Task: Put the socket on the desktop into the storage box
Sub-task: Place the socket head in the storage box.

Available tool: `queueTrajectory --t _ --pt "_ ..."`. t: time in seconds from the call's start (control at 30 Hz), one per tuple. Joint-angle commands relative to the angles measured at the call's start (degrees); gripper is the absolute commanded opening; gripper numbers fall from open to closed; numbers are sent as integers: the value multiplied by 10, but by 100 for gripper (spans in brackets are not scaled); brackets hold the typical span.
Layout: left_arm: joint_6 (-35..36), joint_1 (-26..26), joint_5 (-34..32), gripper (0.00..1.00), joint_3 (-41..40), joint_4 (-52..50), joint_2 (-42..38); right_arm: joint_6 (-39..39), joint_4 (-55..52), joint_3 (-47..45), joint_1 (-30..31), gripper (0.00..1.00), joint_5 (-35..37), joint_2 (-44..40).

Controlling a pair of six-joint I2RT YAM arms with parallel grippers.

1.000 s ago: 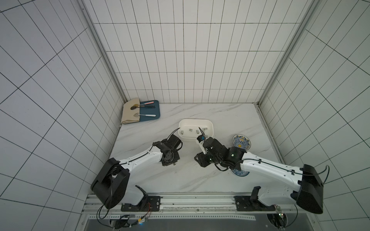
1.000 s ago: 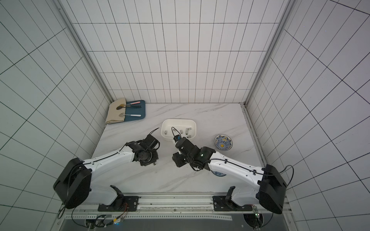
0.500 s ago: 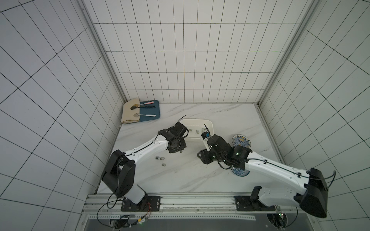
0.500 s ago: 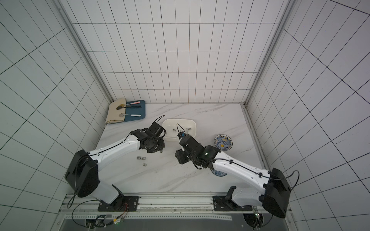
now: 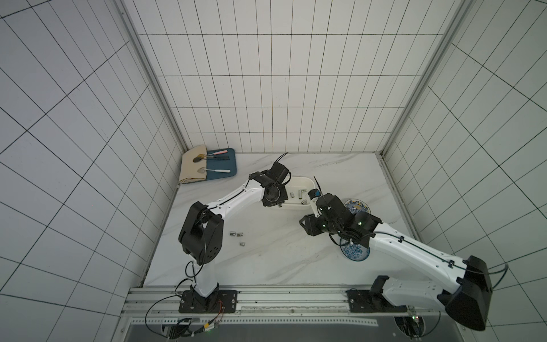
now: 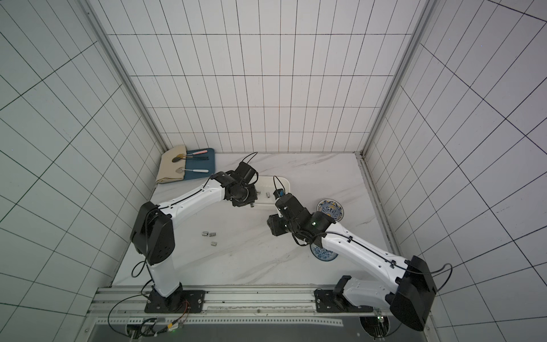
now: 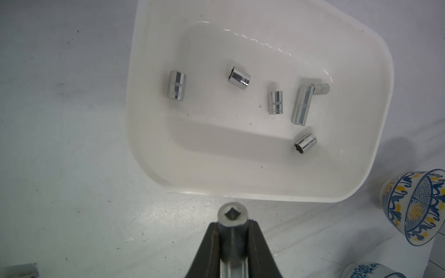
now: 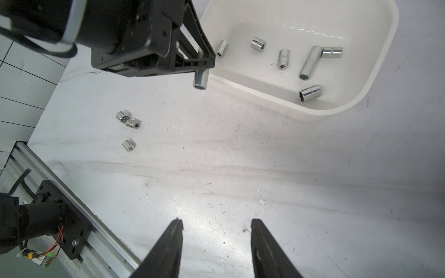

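Front rail (image 5: 266, 296) nearest me, both arm bases bolted to it. Right gripper (image 8: 216, 222) comes first: black tapered fingers (image 8: 168, 245) spread apart, nothing between them, hanging over bare desktop (image 8: 216, 168). Off to the left, three loose sockets (image 8: 128, 145) lie on the surface. They are short chrome cylinders on their sides, two touching, the third just beside them. Beyond, left gripper (image 7: 233, 225) is clenched on the held socket (image 7: 232, 214), a dull steel cylinder with a square drive hole in its exposed end, sticking out past the fingertips. It hangs clear of the desktop at the near rim of the storage box (image 7: 139, 96); whether over the rim or just outside it I cannot tell. Box is glossy white plastic with rounded corners and low plain walls. Inside lie six boxed sockets (image 8: 258, 44) in bright chrome, five short and one long, with a short one touching the long one's end to make an L. Blue-patterned bowls (image 5: 356, 205), two, stand right of the box, one partly under the right arm. Far left corner: flat blue tray (image 5: 228, 174), folded beige cloth (image 5: 194, 168) over one end, utensils (image 5: 220, 171) across both. Desktop is white marble-look with grey veins, scuffed and speckled up close. White tile walls (image 5: 266, 88) with dark grout stand on three sides.
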Motion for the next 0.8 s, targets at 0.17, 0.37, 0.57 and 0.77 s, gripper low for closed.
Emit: queueTrajectory --t 0.17,0.37,0.57,0.77 --pt "26 20 17 11 104 -21 84 -3 -20 -15 -29 49 1 -20" --pt "34 32 33 11 162 -24 139 -2 -21 -18 -35 49 -6 -16" --pt "38 43 68 12 188 -6 184 -5 -20 -18 -39 49 -10 -16" --pt "46 45 76 12 209 2 219 -7 -19 -20 -43 49 -12 -11"
